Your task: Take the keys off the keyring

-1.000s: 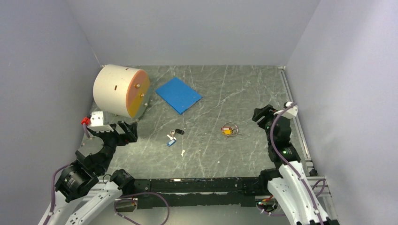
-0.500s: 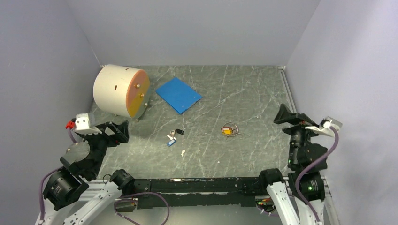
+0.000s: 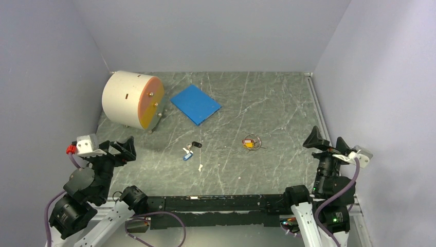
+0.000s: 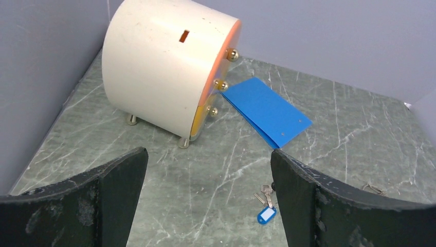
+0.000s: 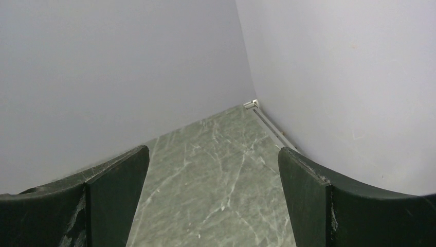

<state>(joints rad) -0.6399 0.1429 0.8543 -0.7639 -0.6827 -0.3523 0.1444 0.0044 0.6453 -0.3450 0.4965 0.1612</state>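
Note:
The keyring (image 3: pixel 252 142), a thin silver wire loop, lies on the table right of centre with a red/orange key (image 3: pixel 250 143) inside it. It shows faintly in the left wrist view as the keyring (image 4: pixel 374 189). Left of centre lie a black-headed key (image 3: pixel 196 144) and small silver keys (image 3: pixel 188 150), (image 4: pixel 265 193), apart from the loop. My left gripper (image 3: pixel 119 148), (image 4: pixel 207 164) hangs open at the near left, holding nothing. By the right wall, my right gripper (image 3: pixel 327 142), (image 5: pixel 213 154) is open and faces the far corner.
A blue-and-white tag (image 3: pixel 186 157), (image 4: pixel 266 215) lies by the silver keys, and a small white bit (image 3: pixel 200 166) sits nearer me. A blue square pad (image 3: pixel 196 104), (image 4: pixel 267 110) and a cream cylinder (image 3: pixel 132 99), (image 4: pixel 164 67) on brass feet stand at the back left. Grey walls enclose the table.
Both arms have drawn back toward the near edge, left arm leftward, right arm toward the right wall. The right gripper's jaws have spread wider. The keys and ring have not moved.

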